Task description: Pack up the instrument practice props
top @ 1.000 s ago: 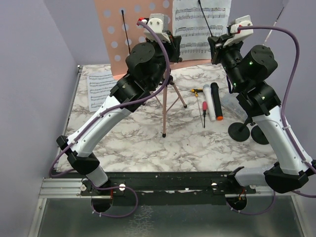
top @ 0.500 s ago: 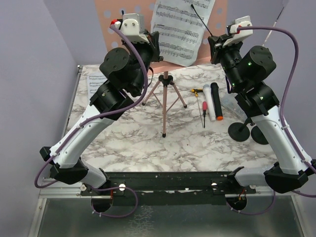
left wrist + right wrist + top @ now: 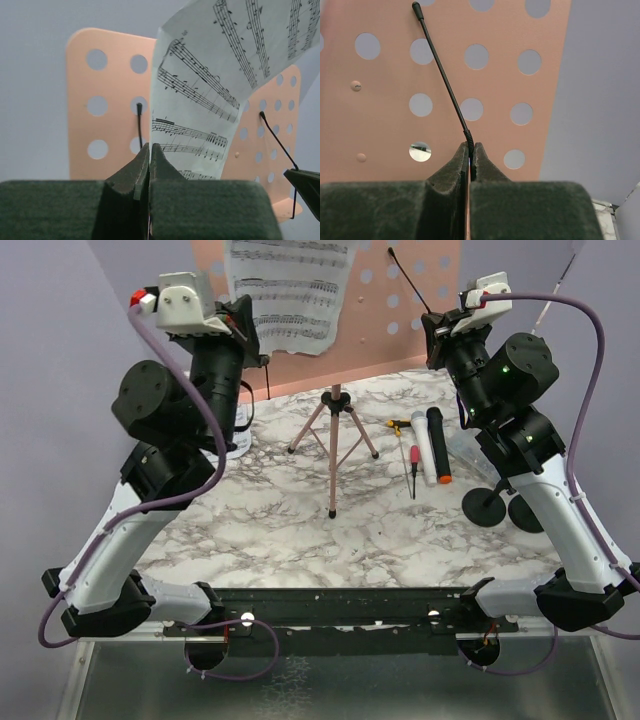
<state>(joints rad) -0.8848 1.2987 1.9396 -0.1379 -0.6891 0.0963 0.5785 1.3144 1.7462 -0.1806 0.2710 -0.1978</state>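
The pink tripod music rest [image 3: 334,435] stands at the table's back, its perforated board [image 3: 405,300] raised. My left gripper [image 3: 257,344] is high at the left, shut on the left edge of a white sheet-music page [image 3: 290,290]. In the left wrist view the page [image 3: 210,90] curls up from the closed left gripper [image 3: 149,150], in front of the board [image 3: 100,125]. My right gripper [image 3: 431,335] is shut on the board's black wire arm [image 3: 442,70], pinched at the right gripper [image 3: 471,149]. A white microphone [image 3: 421,440] and a black one [image 3: 437,445] lie on the table.
A red-handled screwdriver [image 3: 413,465] lies left of the microphones. Two black round-based holders [image 3: 487,506] [image 3: 526,513] sit by the right arm. A clear plastic box [image 3: 466,445] lies behind them. Purple walls close in both sides.
My left arm has swung left and up, carrying the sheet-music page across and off the board's right half. The right arm has stayed still on the wire arm.
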